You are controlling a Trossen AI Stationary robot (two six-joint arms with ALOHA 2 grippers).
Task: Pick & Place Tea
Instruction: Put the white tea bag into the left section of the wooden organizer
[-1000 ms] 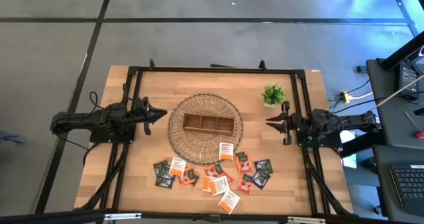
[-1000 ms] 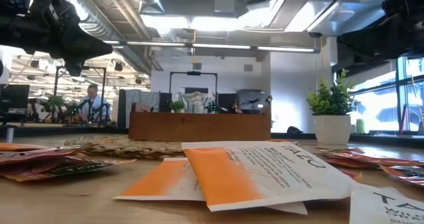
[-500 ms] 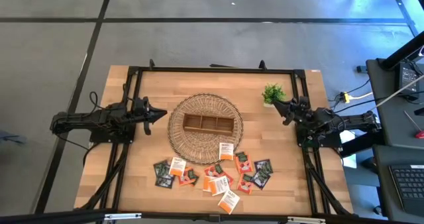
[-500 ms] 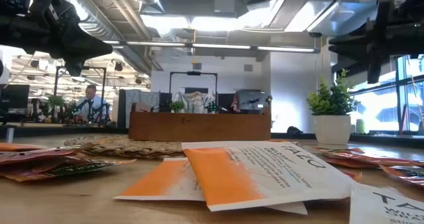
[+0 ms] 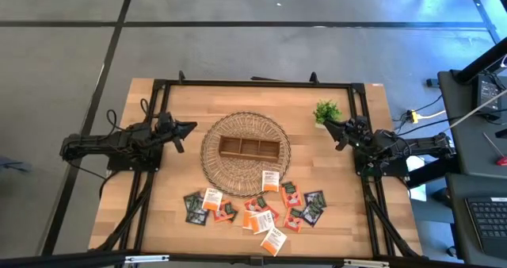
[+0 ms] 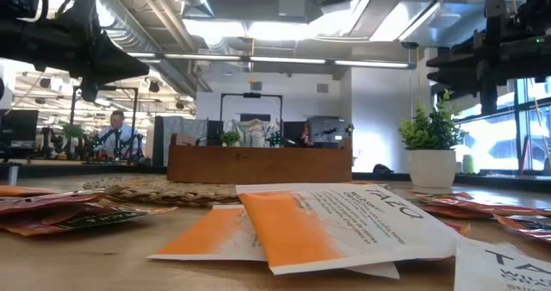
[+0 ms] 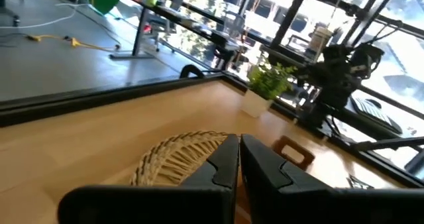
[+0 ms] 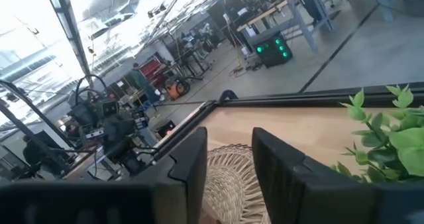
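Several tea sachets (image 5: 257,208), orange, white-and-orange, red and dark, lie flat and scattered on the wooden table near its front edge; the low view shows one (image 6: 344,224) close up. No gripper touches them. My left gripper (image 5: 190,128) hovers shut at the table's left, its fingers (image 7: 237,139) together and pointing level toward the basket (image 5: 244,153). My right gripper (image 5: 327,126) hovers open at the table's right, by the potted plant (image 5: 326,112), with nothing between its fingers (image 8: 228,136).
A round woven basket (image 6: 155,188) lies at the table's middle with a brown wooden three-compartment tray (image 5: 249,147) on it. A small potted plant (image 6: 430,145) stands at the far right. A black frame (image 5: 253,83) runs around the table. A person sits far off in the room.
My right gripper has rolled about its own axis and swung its tip toward the table's far edge, closer to the plant. My left gripper's tip has swung a little toward the far edge. The sachets, basket and tray have stayed put.
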